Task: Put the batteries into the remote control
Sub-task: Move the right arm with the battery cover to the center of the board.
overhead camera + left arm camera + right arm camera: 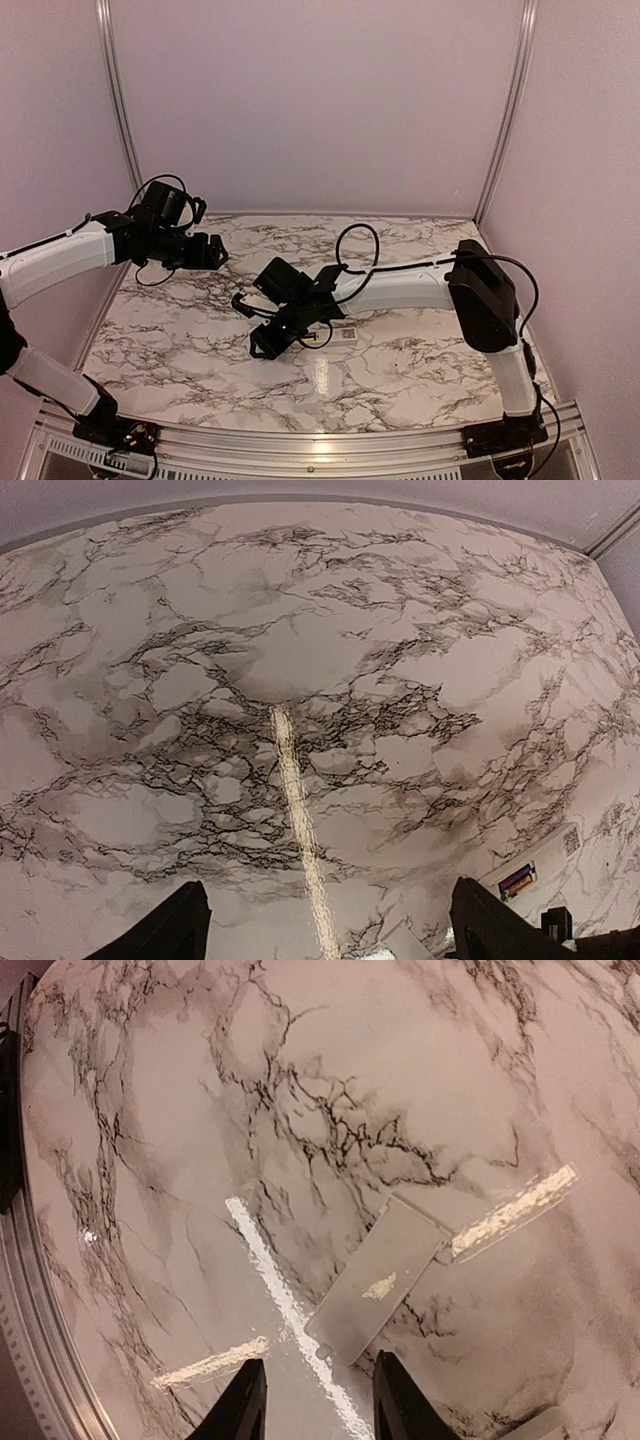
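Marble table [180, 330]; right gripper [266, 343], jaws part-open and empty, near centre; left gripper [212, 252], wide open, well apart at 10 o'clock; remote control [345, 333] just beside the right gripper at 3 o'clock, long axis 9-to-3, right arm nearer

Left arm [60, 262] extended forward along left side, forearm raised; left pincer [328, 890] level, jaws spread wide, nothing between. Right arm [400, 288] stretched leftward toward centre, wrist tipped down; right pincer [318, 1360] jaws narrowly parted, gripping nothing.
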`<move>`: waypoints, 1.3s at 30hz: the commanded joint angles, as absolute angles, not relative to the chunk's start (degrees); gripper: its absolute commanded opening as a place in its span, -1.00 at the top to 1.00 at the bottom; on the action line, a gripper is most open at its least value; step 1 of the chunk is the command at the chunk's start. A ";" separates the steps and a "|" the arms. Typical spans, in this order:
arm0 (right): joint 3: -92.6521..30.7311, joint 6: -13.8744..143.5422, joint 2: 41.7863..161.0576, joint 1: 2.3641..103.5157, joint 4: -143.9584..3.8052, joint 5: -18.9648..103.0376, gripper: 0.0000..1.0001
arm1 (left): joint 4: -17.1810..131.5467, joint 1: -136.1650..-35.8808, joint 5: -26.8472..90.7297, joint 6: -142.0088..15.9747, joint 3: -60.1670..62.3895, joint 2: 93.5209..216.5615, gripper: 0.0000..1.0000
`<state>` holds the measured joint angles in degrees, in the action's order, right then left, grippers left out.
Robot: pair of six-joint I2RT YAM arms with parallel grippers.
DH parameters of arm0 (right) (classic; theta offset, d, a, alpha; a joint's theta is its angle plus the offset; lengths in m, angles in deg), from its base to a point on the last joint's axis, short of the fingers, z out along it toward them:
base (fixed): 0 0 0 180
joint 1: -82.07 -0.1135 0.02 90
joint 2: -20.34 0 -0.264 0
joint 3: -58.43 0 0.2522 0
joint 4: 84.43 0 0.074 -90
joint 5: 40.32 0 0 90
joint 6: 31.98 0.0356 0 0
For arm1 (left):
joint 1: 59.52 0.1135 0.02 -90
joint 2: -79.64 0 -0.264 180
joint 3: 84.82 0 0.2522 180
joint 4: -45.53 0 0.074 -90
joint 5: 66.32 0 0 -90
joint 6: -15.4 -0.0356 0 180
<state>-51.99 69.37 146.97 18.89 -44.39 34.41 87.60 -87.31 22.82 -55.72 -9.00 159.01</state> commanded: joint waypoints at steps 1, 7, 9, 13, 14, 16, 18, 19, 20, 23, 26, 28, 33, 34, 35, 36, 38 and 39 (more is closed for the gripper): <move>-55.85 70.15 149.69 18.09 -41.61 36.42 0.22 | 85.83 -87.08 23.50 -56.28 -9.86 159.09 -0.75; -61.15 70.37 153.57 17.52 -39.17 39.31 0.04 | 85.29 -87.12 23.50 -56.40 -9.97 159.11 -0.77; -63.29 69.94 154.94 17.20 -37.83 40.30 0.01 | 85.14 -87.12 23.50 -56.57 -10.13 159.00 -0.77; -68.62 68.47 158.79 16.26 -33.12 43.70 -0.03 | 84.90 -87.12 23.50 -56.80 -10.15 159.04 -0.79; -70.07 68.09 159.77 16.05 -31.58 44.84 -0.03 | 84.88 -87.12 23.50 -56.86 -10.15 159.01 -0.79; -71.70 67.28 161.02 15.76 -29.10 47.33 -0.03 | 84.80 -87.12 23.50 -56.89 -10.15 158.78 -0.80; -72.26 66.58 161.71 15.55 -26.99 49.25 -0.01 | 84.69 -87.12 23.50 -56.92 -10.07 158.63 -0.80; -72.20 66.30 161.80 15.54 -26.14 49.39 0.01 | 84.69 -87.12 23.50 -56.94 -10.06 158.73 -0.81; -71.84 66.04 161.84 15.53 -25.41 50.95 0.03 | 84.69 -87.12 23.50 -56.93 -9.98 158.74 -0.81; -69.84 65.23 161.55 15.33 -23.52 52.70 0.16 | 84.64 -87.12 23.50 -57.13 -9.81 158.87 -0.82; -67.01 63.85 160.57 14.40 -22.37 54.20 0.28 | 84.60 -87.13 23.50 -57.36 -9.58 159.10 -0.83; -64.54 62.89 159.39 13.53 -22.26 53.40 0.39 | 84.42 -87.12 23.50 -57.49 -9.47 159.24 -0.84; -57.60 61.70 155.17 12.55 -22.97 48.46 0.51 | 84.29 -87.12 23.50 -57.48 -9.18 159.70 -0.85; -55.13 61.46 153.89 12.55 -23.62 46.64 0.52 | 84.21 -87.12 23.50 -57.54 -9.18 159.79 -0.85; -53.12 61.26 152.61 12.55 -24.13 45.31 0.53 | 84.12 -87.12 23.50 -57.51 -9.18 159.83 -0.86; -51.21 60.93 151.48 12.55 -24.83 44.28 0.55 | 84.06 -87.12 23.50 -57.49 -9.18 159.94 -0.86; -48.00 60.29 149.11 12.55 -25.37 42.75 0.63 | 83.98 -87.12 25.14 -57.58 -9.18 160.17 -0.87; -46.96 59.87 148.45 12.53 -25.15 42.06 0.66 | 83.98 -87.12 25.25 -57.59 -9.14 160.29 -0.87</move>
